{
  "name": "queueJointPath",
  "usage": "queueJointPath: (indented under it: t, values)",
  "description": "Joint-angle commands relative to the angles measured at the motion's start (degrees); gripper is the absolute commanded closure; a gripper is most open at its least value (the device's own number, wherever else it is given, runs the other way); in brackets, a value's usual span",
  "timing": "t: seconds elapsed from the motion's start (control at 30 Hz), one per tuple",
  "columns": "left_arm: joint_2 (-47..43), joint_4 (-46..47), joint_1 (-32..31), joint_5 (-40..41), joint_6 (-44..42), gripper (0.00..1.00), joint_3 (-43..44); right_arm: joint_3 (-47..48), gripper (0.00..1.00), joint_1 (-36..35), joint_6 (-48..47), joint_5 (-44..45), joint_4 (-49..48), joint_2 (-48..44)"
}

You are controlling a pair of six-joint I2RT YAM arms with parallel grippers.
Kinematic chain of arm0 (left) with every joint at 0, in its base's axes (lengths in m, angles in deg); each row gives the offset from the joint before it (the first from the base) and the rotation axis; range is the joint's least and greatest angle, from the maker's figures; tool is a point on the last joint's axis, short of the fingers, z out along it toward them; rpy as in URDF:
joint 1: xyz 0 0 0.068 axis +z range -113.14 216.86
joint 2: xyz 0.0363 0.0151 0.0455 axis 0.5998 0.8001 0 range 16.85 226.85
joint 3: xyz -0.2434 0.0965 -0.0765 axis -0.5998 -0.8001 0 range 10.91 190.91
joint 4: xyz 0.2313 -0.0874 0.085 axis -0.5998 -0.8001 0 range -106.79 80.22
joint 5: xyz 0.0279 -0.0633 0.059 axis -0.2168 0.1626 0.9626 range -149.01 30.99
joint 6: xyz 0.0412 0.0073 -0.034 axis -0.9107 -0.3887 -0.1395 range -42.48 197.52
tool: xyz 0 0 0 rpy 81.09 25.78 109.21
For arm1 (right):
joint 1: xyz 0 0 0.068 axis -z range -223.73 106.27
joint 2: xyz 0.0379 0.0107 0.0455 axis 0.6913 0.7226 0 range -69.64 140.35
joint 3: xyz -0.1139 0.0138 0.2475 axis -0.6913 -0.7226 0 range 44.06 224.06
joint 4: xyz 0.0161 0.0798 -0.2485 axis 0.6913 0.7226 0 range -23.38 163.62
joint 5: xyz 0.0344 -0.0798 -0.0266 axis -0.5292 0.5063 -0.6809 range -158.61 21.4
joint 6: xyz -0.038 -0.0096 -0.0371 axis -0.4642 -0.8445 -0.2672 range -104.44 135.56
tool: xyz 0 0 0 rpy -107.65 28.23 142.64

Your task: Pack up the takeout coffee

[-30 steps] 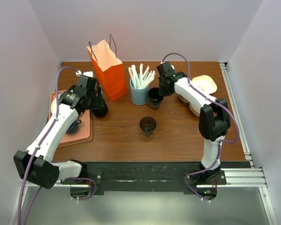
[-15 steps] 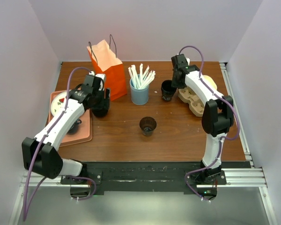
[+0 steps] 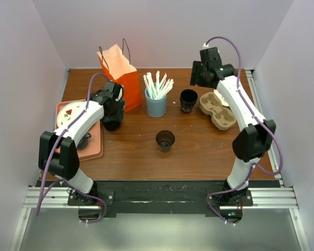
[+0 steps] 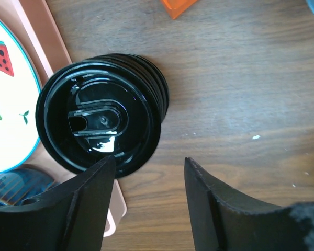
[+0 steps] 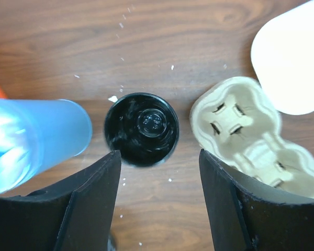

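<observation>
We are still at the reach. Our left gripper (image 4: 149,164) hangs with jaws apart. The stack of lids stands on the surface (image 3: 199,151) at the gripper's ten o'clock, and at six o'clock of the orange bag (image 3: 121,78). Next, we judge, centre the jaws on the stack of lids and close. The right gripper (image 5: 159,157) has its jaws apart and empty above the black cup (image 5: 141,128).

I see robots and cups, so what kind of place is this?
Probably a robot lab set up like a coffee counter: plain walls box in a table holding a paper bag, straws and a cup carrier.
</observation>
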Motion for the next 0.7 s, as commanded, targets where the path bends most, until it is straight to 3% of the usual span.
queueJointPath:
  t: [0.0,0.3,0.67]
  values:
    - [1.9,1.9,0.2,3.5,-1.7,0.42,2.9,2.7,0.35,0.0,-1.9,-1.6,1.5,-6.4]
    - [5.1,2.1,0.0,3.7,-2.0,0.51,3.7,1.0,0.36,0.0,-2.0,-4.5,1.1,-10.6]
    - [4.5,0.7,-0.5,3.0,-1.9,0.78,4.7,2.4,0.36,0.0,-1.5,-6.4,0.8,-11.0]
